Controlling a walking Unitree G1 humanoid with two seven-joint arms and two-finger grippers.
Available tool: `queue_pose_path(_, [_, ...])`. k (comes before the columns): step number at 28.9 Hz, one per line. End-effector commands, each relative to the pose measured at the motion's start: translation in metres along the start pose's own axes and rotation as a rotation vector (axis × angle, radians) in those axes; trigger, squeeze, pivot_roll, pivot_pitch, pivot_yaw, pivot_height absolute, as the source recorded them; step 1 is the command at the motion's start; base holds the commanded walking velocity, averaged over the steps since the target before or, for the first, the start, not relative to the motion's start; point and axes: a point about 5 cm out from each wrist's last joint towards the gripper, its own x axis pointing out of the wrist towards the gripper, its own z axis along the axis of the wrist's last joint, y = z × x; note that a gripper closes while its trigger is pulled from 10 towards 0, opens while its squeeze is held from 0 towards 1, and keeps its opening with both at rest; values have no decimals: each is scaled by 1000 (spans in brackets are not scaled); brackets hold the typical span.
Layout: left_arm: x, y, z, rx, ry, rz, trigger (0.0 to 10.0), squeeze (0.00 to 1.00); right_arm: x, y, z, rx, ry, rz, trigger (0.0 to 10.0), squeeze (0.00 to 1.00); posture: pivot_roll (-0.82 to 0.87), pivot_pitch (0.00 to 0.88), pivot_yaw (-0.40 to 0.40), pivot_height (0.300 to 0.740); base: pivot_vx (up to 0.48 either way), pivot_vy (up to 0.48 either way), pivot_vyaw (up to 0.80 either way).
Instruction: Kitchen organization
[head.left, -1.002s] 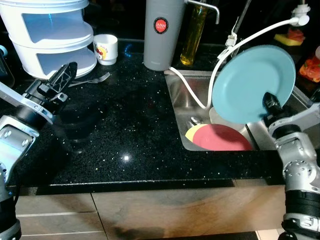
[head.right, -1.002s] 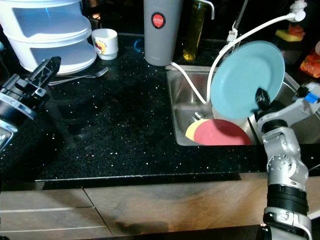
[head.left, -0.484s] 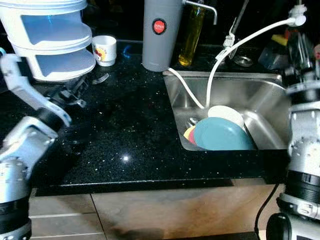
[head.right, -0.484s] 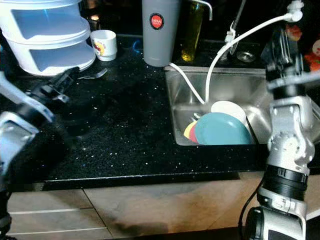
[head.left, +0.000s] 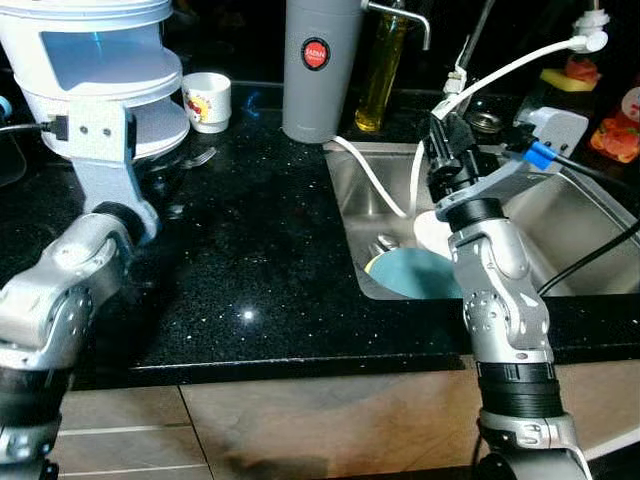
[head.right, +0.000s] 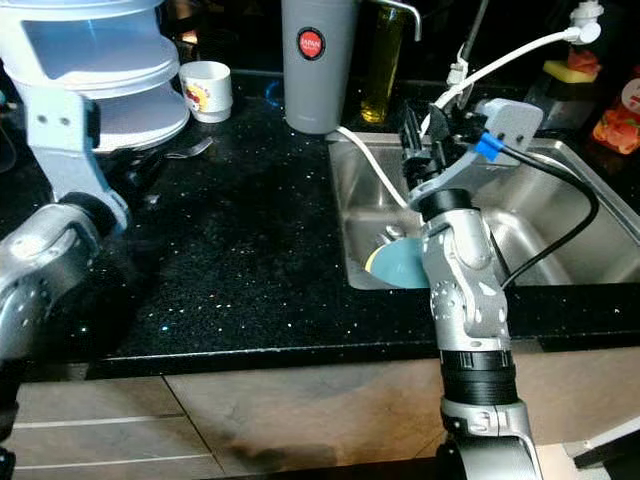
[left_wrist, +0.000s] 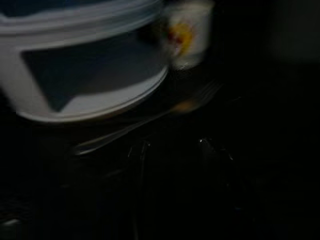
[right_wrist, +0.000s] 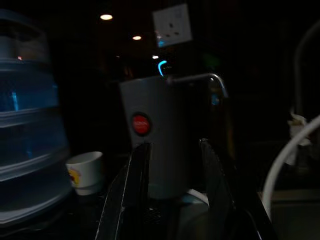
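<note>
A teal plate lies in the steel sink, on top of a yellow-rimmed one, with a white plate behind it. Above the sink's near left part my right gripper stands open with nothing held; in the right wrist view its fingers point at the grey canister. My left gripper hovers low over the black counter. It looks open in the dark left wrist view and faces a metal fork beside the white tiered container.
A white cup stands behind the fork. The grey canister and a yellow oil bottle stand at the back by the sink. A white hose arches over the basin. Sponges and bottles sit at the far right.
One second ago my right gripper held the teal plate upright over the sink. It let the plate go, and the plate now lies flat in the basin. Both arms have since swung closer in.
</note>
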Motion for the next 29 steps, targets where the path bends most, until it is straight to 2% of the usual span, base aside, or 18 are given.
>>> queue_pose_path(1, [6,3,3,128,-5,16,10000,0,-1,3,2,-4,-8,-3,10000,0,182,60,-55,740,0,0,0])
queue_pose_path(7, [31,-9,12,304,2,-127,10000,0,3,6,12,18,-57,-8,10000,0,182,88,-34,740,0,0,0])
queue_pose_path(8, [42,-11,15,372,10,-146,10000,0,4,9,17,25,-75,2,10000,0,177,100,-26,740,0,0,0])
queue_pose_path(12, [53,-13,17,419,18,-175,10000,0,3,17,25,41,-97,24,10000,0,172,138,-10,740,0,0,0])
queue_pose_path(13, [53,-13,17,419,18,-175,10000,0,3,17,25,41,-97,24,10000,0,172,138,-10,740,0,0,0])
queue_pose_path(18, [61,-12,14,520,55,-189,10000,0,-2,25,34,99,-103,51,10000,0,164,203,-3,740,0,0,0])
queue_pose_path(20, [61,-12,14,520,55,-189,10000,0,-2,25,34,99,-103,51,10000,0,164,203,-3,740,0,0,0])
queue_pose_path(21, [61,-11,16,538,48,-191,10000,0,-3,24,36,114,-100,44,10000,0,162,239,-7,740,0,0,0])
queue_pose_path(23, [62,-9,22,560,33,-199,10000,94,-4,23,37,123,-92,36,10000,0,157,258,-11,740,0,0,0])
queue_pose_path(25, [63,-9,24,572,23,-204,10000,94,-4,23,38,124,-90,35,10000,0,153,268,-14,740,0,0,0])
queue_pose_path(26, [64,-8,29,574,6,-204,10000,788,-5,22,38,121,-87,32,10000,0,146,282,-16,740,0,0,0])
queue_pose_path(27, [66,-9,35,571,-18,-215,10000,1000,-6,21,40,119,-83,28,10000,0,139,290,-21,740,0,0,0])
queue_pose_path(29, [66,-9,42,564,-46,-228,10000,1000,-9,21,43,116,-79,24,10000,0,130,295,-25,740,0,0,0])
